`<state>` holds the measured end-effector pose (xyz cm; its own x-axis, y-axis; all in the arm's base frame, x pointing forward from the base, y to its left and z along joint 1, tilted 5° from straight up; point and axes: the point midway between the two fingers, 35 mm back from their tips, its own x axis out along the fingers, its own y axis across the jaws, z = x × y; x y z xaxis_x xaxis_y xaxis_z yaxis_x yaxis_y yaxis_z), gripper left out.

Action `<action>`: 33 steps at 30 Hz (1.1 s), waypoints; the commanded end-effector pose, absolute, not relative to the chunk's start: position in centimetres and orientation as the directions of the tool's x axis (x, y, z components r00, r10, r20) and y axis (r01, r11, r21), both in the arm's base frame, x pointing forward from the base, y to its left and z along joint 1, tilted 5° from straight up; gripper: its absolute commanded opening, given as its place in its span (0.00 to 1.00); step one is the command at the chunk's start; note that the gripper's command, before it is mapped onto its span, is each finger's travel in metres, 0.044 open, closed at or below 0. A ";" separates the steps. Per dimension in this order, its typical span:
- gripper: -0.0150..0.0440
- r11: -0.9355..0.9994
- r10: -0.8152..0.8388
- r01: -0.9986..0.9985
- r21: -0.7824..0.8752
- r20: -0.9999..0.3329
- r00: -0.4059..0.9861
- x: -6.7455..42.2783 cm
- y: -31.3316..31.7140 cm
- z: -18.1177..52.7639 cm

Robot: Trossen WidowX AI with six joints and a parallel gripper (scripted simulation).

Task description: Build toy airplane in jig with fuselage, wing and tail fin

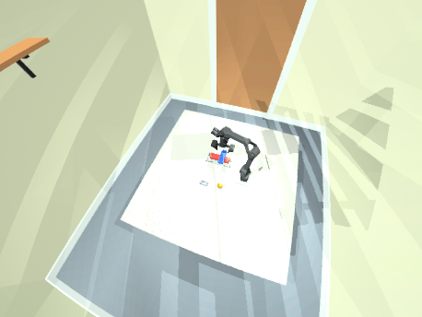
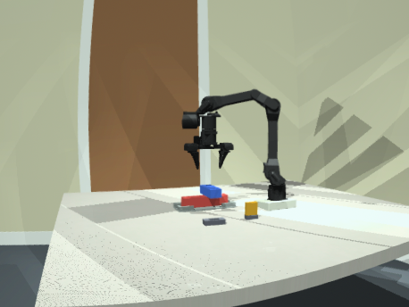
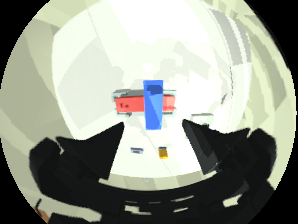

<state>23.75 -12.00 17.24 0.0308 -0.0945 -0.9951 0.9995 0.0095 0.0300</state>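
The red fuselage [image 1: 214, 158] [image 2: 191, 201] [image 3: 131, 104] lies in the grey cradle [image 2: 229, 205] [image 3: 120, 93] and looks level. The blue wing [image 1: 222, 157] [image 2: 211, 192] [image 3: 153, 110] rests crosswise on top of it, right of the middle in the wrist view; its tab and the socket are hidden. The yellow tail fin [image 1: 220, 185] [image 2: 251, 208] [image 3: 163, 154] stands upright on the table, in a small dark holder [image 2: 251, 217]. My gripper [image 1: 223, 146] [image 2: 209, 168] [image 3: 153, 123] is wide open and empty, above the wing and clear of it.
A small grey holder [image 1: 204, 182] [image 2: 214, 221] [image 3: 136, 150] lies on the table near the tail fin, on the camera side of the cradle in the exterior view. The arm's pale base plate [image 2: 286, 204] is right of the cradle there.
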 end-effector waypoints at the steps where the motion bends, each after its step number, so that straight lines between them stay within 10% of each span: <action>1: 1.00 0.136 -0.092 0.991 0.005 -0.996 0.018 23.8 -12.0 17.1; 13: 1.00 0.962 -0.092 0.260 -0.084 -0.996 0.018 23.8 -12.0 17.2; 33: 1.00 0.990 -0.077 0.120 -0.074 -0.997 0.021 25.3 -5.2 16.5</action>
<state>25.04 -8.14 16.81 0.0221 -0.0833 -0.9963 0.1326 0.9880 -0.0797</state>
